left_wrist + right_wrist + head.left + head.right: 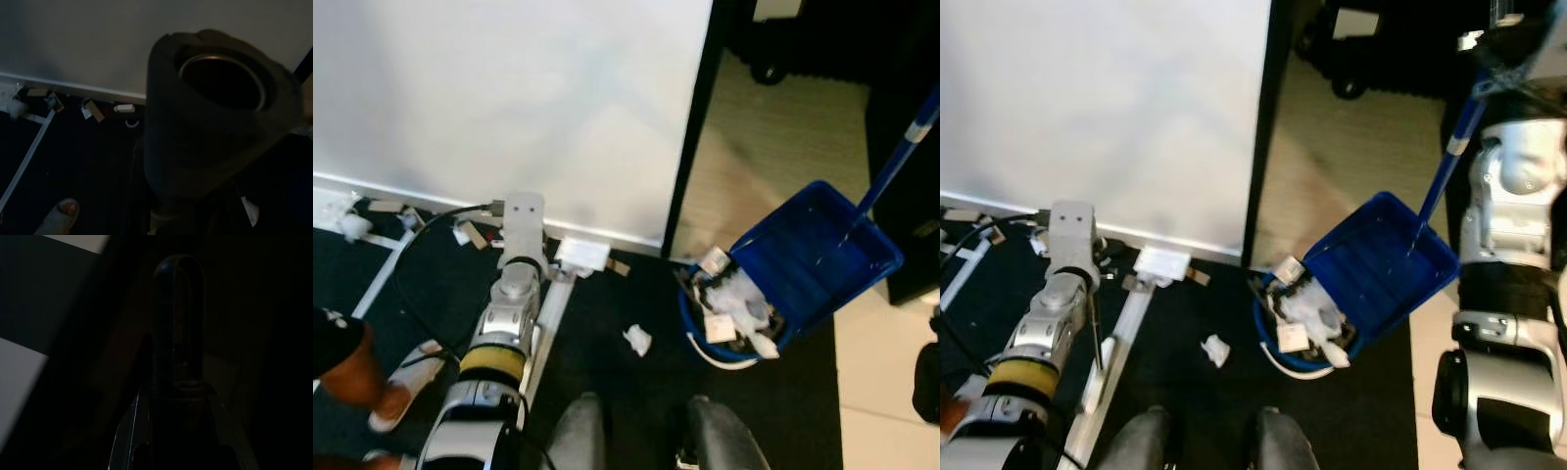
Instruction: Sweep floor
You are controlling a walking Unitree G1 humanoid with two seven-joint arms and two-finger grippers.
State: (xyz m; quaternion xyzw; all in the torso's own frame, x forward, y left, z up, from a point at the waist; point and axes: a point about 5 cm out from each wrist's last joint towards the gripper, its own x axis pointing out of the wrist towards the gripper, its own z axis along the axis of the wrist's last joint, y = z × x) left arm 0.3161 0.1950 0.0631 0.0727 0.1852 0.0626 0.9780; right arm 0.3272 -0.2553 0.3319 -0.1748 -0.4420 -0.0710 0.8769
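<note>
Along the far edge of the dark floor (636,401) runs a white wall (509,98), ending at a black door frame (690,147); beyond it a pale floor (773,147) opens to the far right. My blue dustpan (803,259) stands just right of the frame, tilted, a blue bucket at its near side heaped with white and brown scraps (734,308). Its blue handle (1445,166) rises to my right arm (1513,255); whether my right gripper closes on it I cannot tell. My left arm (504,323) reaches toward the wall base, with a white tape line on the floor beside it and a white piece of litter near the skirting; my left gripper's state I cannot tell either. One crumpled paper (637,339) lies between the tape line and the dustpan on open dark floor. More litter (470,233) lines the wall to the left. A person's foot in a sandal (396,387) stands at the near left, close to my left arm.
</note>
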